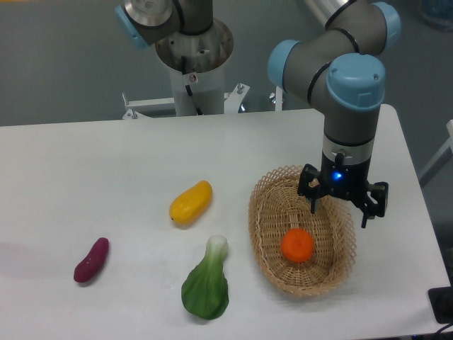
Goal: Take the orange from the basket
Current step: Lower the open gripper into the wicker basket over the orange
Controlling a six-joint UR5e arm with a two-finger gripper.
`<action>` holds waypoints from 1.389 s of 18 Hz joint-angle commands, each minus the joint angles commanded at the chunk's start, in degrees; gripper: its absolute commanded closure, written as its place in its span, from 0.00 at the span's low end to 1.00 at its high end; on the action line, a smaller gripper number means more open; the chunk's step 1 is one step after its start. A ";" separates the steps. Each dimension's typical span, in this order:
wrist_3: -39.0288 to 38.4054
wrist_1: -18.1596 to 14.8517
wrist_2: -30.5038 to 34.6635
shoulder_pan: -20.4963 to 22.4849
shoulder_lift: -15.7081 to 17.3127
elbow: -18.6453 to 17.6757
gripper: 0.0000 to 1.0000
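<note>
The orange (297, 245) is small, round and bright, lying inside the tan wicker basket (267, 253) toward its front half. My gripper (340, 212) hangs above the basket's back right part, behind and to the right of the orange. Its two dark fingers (313, 202) point down and stand wide apart, with nothing between them. The gripper is open and does not touch the orange.
A long yellow-orange fruit (190, 202) lies left of the basket. A green leafy vegetable (207, 287) sits at the front, and a purple sweet potato (91, 260) at the far left. The robot base (193, 57) stands behind the table. The table's right edge runs close to the basket.
</note>
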 joint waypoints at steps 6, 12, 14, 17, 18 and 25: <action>-0.17 0.70 -0.26 0.09 0.00 -1.75 0.00; -1.05 5.25 -0.26 0.18 -0.96 -5.35 0.00; -0.97 7.29 -0.26 0.26 -2.54 -6.94 0.00; -1.14 7.47 0.00 0.18 -4.74 -7.21 0.00; -2.53 7.38 0.09 0.00 -5.18 -7.38 0.00; -7.82 10.37 0.09 -0.88 -6.94 -10.81 0.00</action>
